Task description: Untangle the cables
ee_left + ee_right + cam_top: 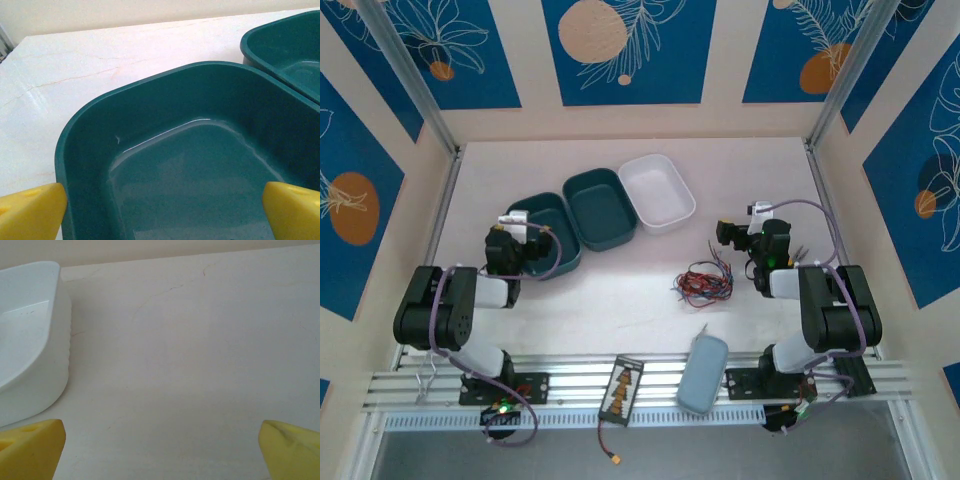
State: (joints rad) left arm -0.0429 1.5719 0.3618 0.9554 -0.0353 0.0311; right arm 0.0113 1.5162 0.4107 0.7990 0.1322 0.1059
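Pale tabletop is where the small tangle of thin red, black and blue cables can be spotted from the top camera, lying loose near the right gripper and not touched by it. In the right wrist view, yellow fingertips are held wide apart over bare table, with an empty white plastic tray off to the left. The left gripper is spread too, hung over an empty dark teal plastic tray, with a second teal tray just beside it.
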